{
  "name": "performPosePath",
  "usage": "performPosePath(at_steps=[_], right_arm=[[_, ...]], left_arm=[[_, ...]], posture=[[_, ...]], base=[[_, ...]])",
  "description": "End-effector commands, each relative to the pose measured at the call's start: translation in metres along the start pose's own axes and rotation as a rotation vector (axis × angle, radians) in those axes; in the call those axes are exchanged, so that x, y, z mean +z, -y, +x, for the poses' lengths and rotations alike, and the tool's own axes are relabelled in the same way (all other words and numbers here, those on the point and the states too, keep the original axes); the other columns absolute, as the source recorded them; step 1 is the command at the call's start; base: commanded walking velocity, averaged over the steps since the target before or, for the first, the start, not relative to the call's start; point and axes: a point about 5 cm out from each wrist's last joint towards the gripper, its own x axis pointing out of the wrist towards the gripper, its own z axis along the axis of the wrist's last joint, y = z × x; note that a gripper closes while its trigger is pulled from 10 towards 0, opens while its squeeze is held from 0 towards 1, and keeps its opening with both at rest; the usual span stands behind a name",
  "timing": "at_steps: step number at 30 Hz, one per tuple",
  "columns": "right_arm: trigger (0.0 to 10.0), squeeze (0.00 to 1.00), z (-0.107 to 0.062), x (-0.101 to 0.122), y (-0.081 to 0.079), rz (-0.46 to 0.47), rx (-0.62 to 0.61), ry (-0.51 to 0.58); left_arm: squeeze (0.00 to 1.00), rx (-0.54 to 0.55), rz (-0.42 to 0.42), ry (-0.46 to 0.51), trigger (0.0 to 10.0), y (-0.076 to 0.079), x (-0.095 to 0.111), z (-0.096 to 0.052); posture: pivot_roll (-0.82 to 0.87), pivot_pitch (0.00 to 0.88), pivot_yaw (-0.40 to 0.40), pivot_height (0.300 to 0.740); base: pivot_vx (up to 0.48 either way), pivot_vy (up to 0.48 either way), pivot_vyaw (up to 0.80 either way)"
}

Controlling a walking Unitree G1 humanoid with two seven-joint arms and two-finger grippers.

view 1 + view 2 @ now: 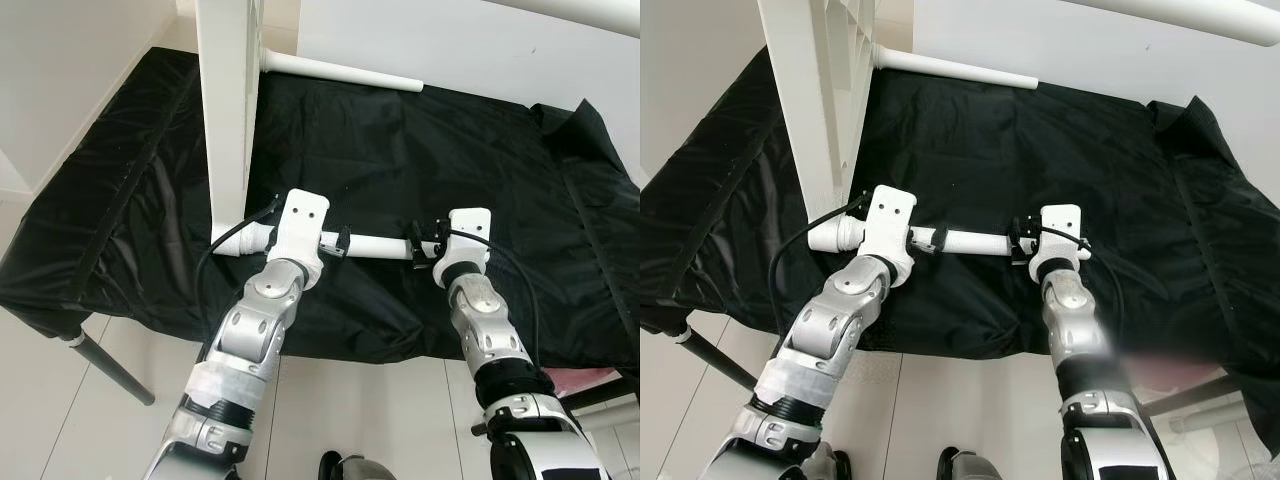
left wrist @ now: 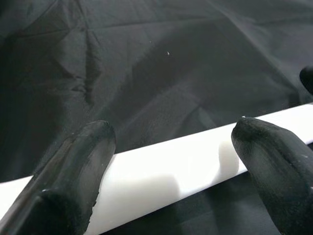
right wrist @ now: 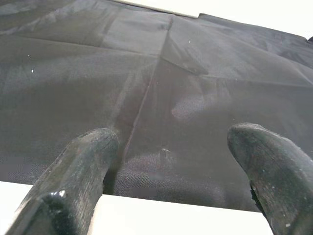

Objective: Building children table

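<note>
Both grippers sit over the near white table leg (image 1: 375, 246), which lies flat on the black cloth (image 1: 450, 150). My left gripper (image 1: 338, 241) has its fingers (image 2: 73, 176) spread apart, both over the leg, not clamped. My right gripper (image 1: 418, 248) is near the leg's other end, fingers (image 3: 73, 171) likewise apart with the leg beneath them. At its left end the leg meets the white tabletop panel (image 1: 225, 110), which stands on edge. A second leg (image 1: 340, 72) sticks out from the panel farther back.
</note>
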Motion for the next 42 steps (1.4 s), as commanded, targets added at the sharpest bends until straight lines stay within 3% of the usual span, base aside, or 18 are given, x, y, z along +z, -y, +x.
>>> performPosePath(at_steps=[1, 6, 11, 20, 23, 32, 42], right_arm=[[10.0, 0.0, -0.002, -0.009, 0.003, 0.009, -0.009, -0.042], [10.0, 0.0, -0.001, -0.009, 0.003, 0.007, -0.013, -0.046], [10.0, 0.0, 0.001, -0.01, 0.0, 0.009, 0.0, -0.058], [10.0, 0.0, -0.002, -0.014, -0.002, -0.003, 0.027, -0.079], [10.0, 0.0, -0.005, -0.017, -0.003, -0.008, 0.042, -0.089], [10.0, 0.0, -0.012, -0.021, -0.001, -0.018, 0.061, -0.094], [10.0, 0.0, -0.027, -0.028, 0.004, -0.03, 0.056, -0.1]], left_arm=[[0.0, 0.125, 0.005, -0.034, 10.0, -0.004, -0.006, 0.002], [0.0, 0.155, 0.007, -0.044, 10.0, -0.004, -0.007, 0.006], [0.0, 0.258, 0.044, -0.089, 10.0, -0.006, -0.008, 0.016], [0.0, 0.29, 0.002, -0.137, 10.0, -0.009, -0.01, 0.023], [0.0, 0.306, -0.008, -0.216, 10.0, -0.011, -0.02, 0.025], [0.0, 0.315, -0.063, -0.325, 10.0, -0.017, -0.031, 0.023], [0.0, 0.326, -0.043, -0.407, 10.0, -0.025, -0.04, 0.012]], posture=[[0.0, 0.171, -0.077, 0.74], [0.0, 0.17, -0.075, 0.74], [0.0, 0.173, -0.072, 0.74], [-0.01, 0.174, -0.068, 0.74], [-0.01, 0.175, -0.065, 0.74], [0.0, 0.184, -0.064, 0.74], [-0.01, 0.185, -0.052, 0.74]], base=[[0.0, 0.0, 0.0], [0.0, 0.0, 0.0], [0.0, 0.0, 0.0], [0.0, 0.0, 0.0], [0.0, 0.0, 0.0], [0.0, 0.0, 0.0], [0.0, 0.0, 0.0]])
